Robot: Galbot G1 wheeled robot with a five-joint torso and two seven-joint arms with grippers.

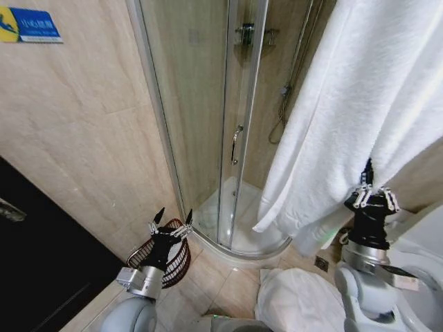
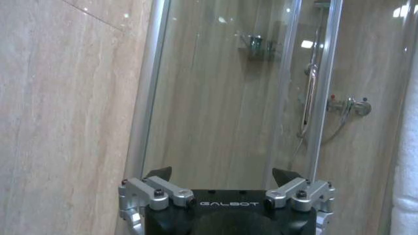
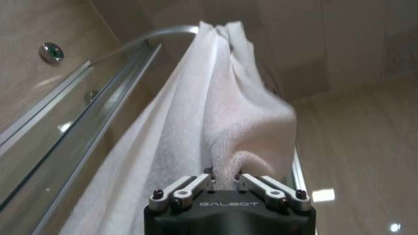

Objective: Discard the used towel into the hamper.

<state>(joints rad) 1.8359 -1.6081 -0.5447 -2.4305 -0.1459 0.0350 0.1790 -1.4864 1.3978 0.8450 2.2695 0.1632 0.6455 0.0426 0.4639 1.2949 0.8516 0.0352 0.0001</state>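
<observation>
R gripper [image 1: 372, 185] clamped on white towel [image 1: 346, 104] hanging over shower enclosure [image 1: 208, 124]. L gripper [image 1: 170, 218], fingers apart, hovers above hamper [image 1: 181, 266] on floor.

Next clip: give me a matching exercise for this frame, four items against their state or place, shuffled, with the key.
Column 1
1. left gripper
2. right gripper
3. towel
4. hamper

Column 2
A. on the floor by the shower enclosure
B. shut on white cloth
C. open, holding nothing
D. hanging, draped from above

Pairs: 1-C, 2-B, 3-D, 4-A
</observation>
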